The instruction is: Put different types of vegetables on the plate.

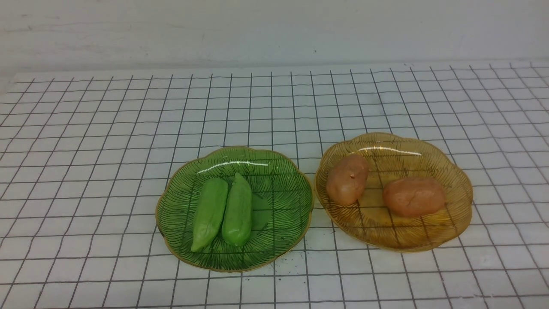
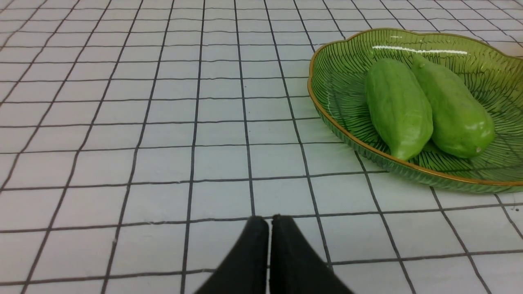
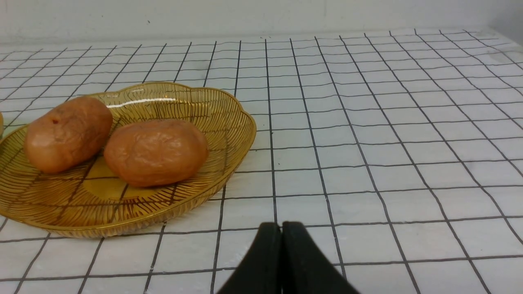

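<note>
The left gripper (image 2: 269,222) and right gripper (image 3: 281,228) were clenched on nothing, bodies cropped; the translucent green ribbed plate (image 2: 327,110) beyond the left seemingly ran out of frame; the amber ribbed plate (image 3: 229,163) did likewise.

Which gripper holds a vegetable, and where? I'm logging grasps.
Neither. The left gripper and right gripper are shut on nothing, over bare cloth.
</note>
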